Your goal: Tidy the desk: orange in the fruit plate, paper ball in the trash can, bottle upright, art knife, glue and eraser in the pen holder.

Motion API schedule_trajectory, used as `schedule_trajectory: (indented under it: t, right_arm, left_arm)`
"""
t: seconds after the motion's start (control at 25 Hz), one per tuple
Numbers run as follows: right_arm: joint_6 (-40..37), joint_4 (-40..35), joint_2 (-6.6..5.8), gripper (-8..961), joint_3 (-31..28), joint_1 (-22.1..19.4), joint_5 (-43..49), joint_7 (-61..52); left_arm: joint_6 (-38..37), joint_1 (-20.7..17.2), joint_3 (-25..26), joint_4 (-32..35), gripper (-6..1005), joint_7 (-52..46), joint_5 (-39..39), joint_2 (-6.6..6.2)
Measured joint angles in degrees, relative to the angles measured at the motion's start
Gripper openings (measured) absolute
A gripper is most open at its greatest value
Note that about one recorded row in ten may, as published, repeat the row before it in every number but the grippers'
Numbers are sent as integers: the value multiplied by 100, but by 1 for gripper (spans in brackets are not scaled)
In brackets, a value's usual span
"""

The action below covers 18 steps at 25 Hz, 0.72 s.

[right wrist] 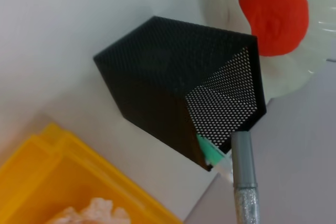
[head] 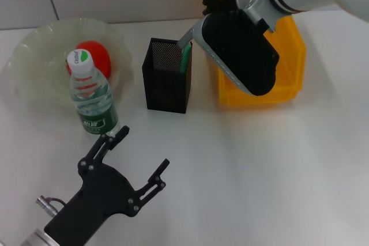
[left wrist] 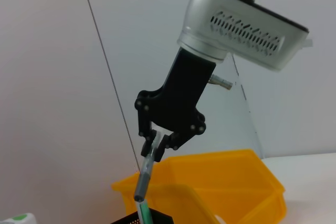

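Observation:
My right gripper (left wrist: 157,148) is shut on a slim grey pen-shaped tool (left wrist: 144,179); I cannot tell whether it is the art knife or the glue. Below the tool, a green item stands in the black mesh pen holder (head: 166,79) at its right corner. The orange (head: 98,56) lies in the pale-green fruit plate (head: 40,56). In front of the plate the bottle (head: 92,99) stands upright. Inside the yellow trash can (right wrist: 42,182) lies the paper ball (right wrist: 92,212). The left gripper (head: 144,148) rests open near the bottle. The eraser is out of view.
The yellow trash can (head: 288,84) stands just right of the pen holder, partly under my right arm. The white tabletop (head: 259,171) stretches in front of both. A wall runs behind the desk.

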<state>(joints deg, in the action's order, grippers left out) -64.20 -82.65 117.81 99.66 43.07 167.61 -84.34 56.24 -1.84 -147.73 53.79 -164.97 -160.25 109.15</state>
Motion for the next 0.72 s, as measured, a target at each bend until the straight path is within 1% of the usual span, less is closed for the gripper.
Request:
schedule_trajectory:
  t: [0.24, 0.72]
  right_arm:
    - [335, 414, 23, 133, 40, 174, 0, 114]
    - [110, 475, 107, 132, 346, 328, -3, 125]
  left_arm:
    - [-9, 33, 13, -8, 833, 0, 26, 12]
    - [19, 78, 43, -9, 834, 0, 41, 1]
